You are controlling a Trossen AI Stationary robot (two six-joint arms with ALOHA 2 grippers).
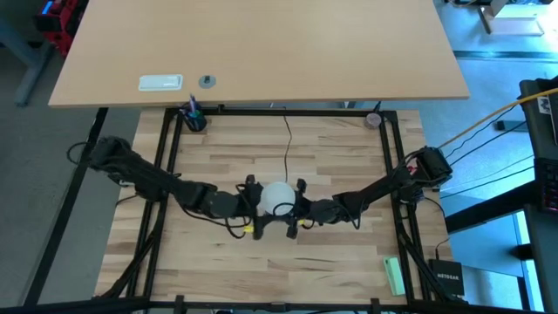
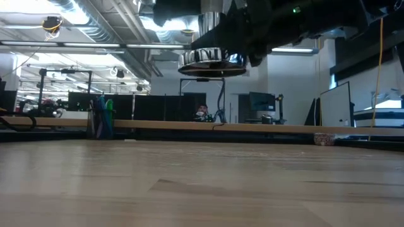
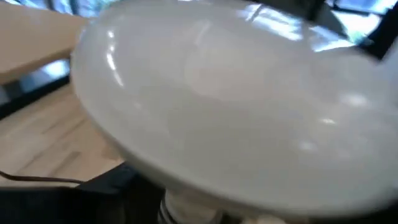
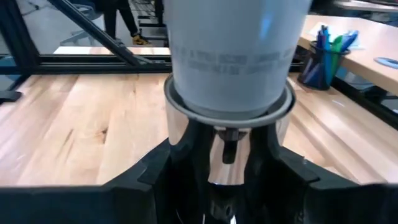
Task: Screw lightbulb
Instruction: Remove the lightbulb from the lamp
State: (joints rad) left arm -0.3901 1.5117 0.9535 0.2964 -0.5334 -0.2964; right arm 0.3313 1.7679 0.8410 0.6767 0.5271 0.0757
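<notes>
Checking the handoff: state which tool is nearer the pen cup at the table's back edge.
Left. The left tool sits beside the lightbulb on the same side of the table as the pen cup; the right tool is on the bulb's far side, farther off.

"NETGEAR" on black box (image 1: 447,277); lightbulb (image 4: 233,56) print illegible.

The lightbulb (image 3: 230,106) fills the left wrist view, blurred, hiding the left claw's fingers.
</notes>
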